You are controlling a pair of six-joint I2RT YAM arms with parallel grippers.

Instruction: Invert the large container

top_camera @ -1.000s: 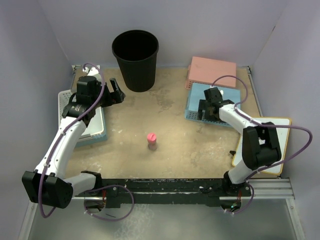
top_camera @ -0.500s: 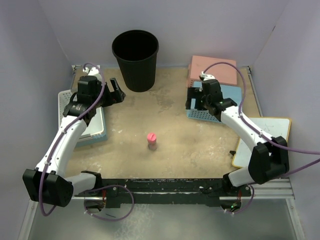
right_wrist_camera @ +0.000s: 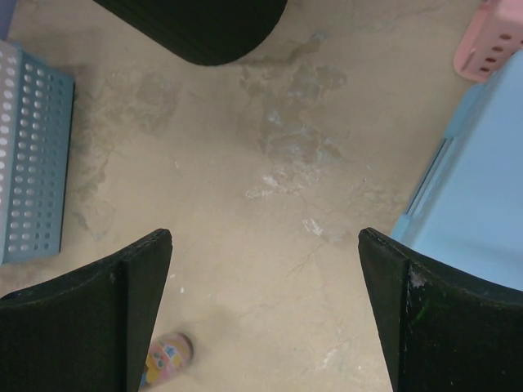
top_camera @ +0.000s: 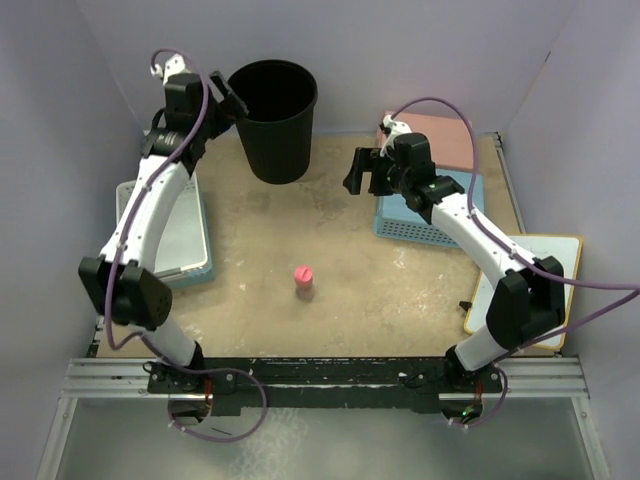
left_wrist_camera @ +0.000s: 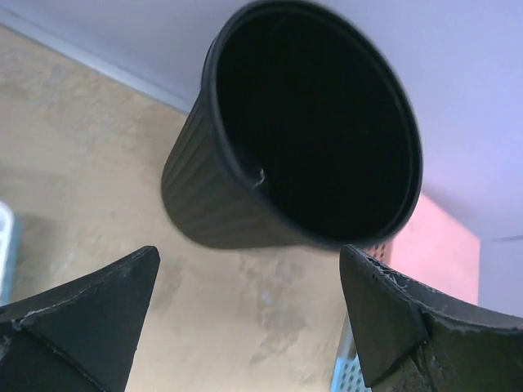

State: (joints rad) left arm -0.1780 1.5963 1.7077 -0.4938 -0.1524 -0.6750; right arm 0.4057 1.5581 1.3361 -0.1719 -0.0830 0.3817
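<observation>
One bin (top_camera: 271, 120) stands upright at the far middle of the worktop (top_camera: 350, 260), against the back wall. Its mouth faces up and its narrower base rests on the surface. It is black and ribbed down the sides, with a rolled rim, and the inside looks dark and empty in the left wrist view.

The left pincer (top_camera: 228, 100) is raised just beside the left of the rim, apart from it. Its jaws are spread wide with nothing between them, and the bin's mouth shows ahead of them in its own camera.

The right pincer (top_camera: 362, 172) hangs over bare worktop to the right of the bin, near it but not touching. It too is released and carries nothing. Its camera looks down on stained worktop, with the bin's base at the top edge.

A blue basket (top_camera: 430, 215) lies below the right arm, and a pink basket (top_camera: 445, 135) lies behind it. A left basket (top_camera: 185, 235) sits by the left wall. A small pink object (top_camera: 303, 283) stands near the middle, well apart from the bin. A white board (top_camera: 555, 260) lies at the right edge.
</observation>
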